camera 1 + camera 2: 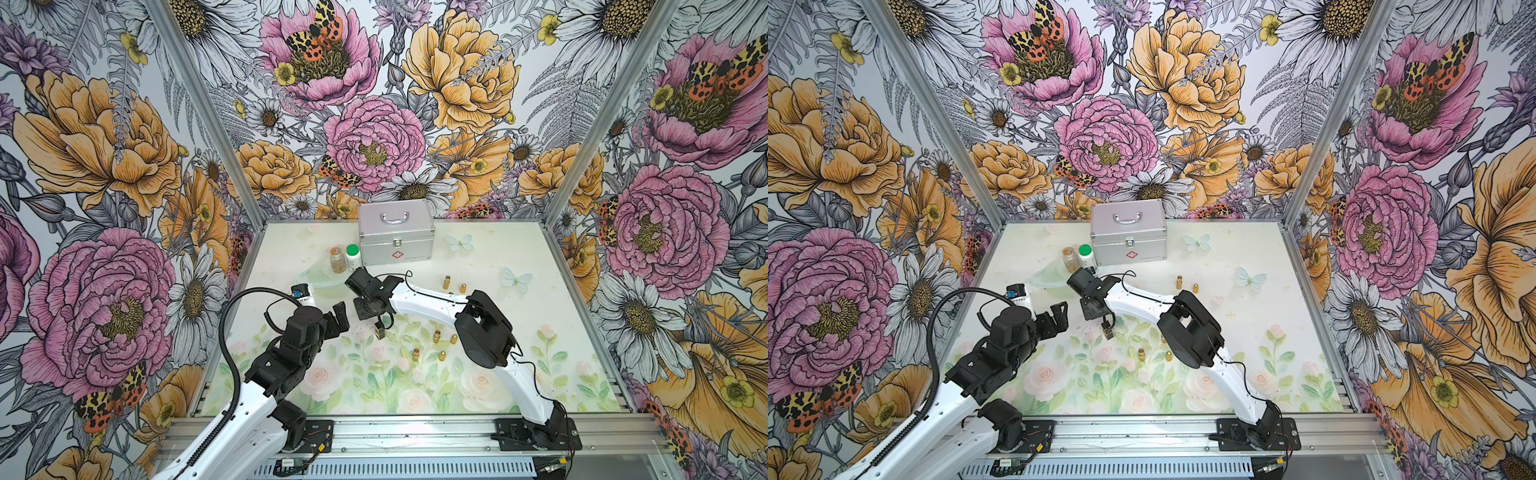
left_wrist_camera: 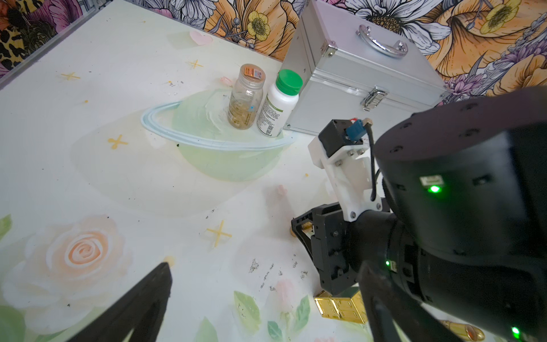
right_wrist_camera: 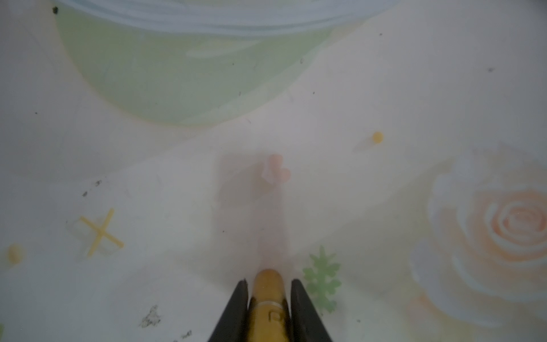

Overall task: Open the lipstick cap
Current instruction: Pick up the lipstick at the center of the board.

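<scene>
Floral booth, pastel bench [image 1: 478,257]. Right gripper [image 3: 268,283] clamped on gold lipstick [image 3: 267,308], low over bench, rounded end protruding, likely so the cap can be pulled. Left gripper [image 1: 337,321] nearby, jaws wide apart, empty.

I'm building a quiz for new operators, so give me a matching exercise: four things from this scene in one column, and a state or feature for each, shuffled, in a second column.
Column one:
1. silver case
2. white bottle
3. left gripper
4. right gripper

Column two:
A. clamped on a gold lipstick
B. wears a green cap
C. open, holding nothing
D. farthest back, lid latched

Pairs: 1-D, 2-B, 3-C, 4-A.
</scene>
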Motion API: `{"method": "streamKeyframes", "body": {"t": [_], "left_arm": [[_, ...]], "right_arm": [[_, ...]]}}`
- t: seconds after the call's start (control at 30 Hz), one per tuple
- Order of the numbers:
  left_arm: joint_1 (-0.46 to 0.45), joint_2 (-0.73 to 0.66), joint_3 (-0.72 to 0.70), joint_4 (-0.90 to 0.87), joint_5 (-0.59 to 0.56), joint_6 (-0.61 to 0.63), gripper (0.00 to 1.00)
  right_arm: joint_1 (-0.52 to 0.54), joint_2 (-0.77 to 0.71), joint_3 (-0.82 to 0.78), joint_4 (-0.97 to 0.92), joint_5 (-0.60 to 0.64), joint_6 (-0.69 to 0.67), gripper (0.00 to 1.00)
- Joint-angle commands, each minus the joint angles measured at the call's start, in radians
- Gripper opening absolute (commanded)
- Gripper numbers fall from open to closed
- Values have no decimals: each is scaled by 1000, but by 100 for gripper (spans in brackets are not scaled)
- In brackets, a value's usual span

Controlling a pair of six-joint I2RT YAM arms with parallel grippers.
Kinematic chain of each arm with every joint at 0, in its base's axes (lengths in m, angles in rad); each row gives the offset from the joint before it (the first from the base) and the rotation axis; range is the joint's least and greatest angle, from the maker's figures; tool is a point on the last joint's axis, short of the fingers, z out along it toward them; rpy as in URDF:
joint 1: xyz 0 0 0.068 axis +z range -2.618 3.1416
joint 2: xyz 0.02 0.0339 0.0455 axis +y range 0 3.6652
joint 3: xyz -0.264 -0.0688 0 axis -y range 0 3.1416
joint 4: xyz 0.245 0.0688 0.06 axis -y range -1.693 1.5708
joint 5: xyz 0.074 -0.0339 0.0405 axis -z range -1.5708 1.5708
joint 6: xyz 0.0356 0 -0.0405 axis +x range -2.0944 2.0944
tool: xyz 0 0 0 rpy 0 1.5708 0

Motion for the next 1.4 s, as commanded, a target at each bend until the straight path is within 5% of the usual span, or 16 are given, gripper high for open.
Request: {"method": "streamKeyframes", "body": {"t": [0.0,0.5,0.9,1.37], "left_arm": [[9,-10,-13,3,1,-11,99],[11,-10,-4,4,11,2,99],[-1,-3,37,14,93,75,99],[-280,111,12,264,231,295,93]], "right_arm": [[-8,18,34,-2,22,-14,26],[-9,-39,22,-3,25,-20,20],[-44,-275,-116,-3,-51,-22,19],[-132,-652,-408,-56,-307,-59,19]]}}
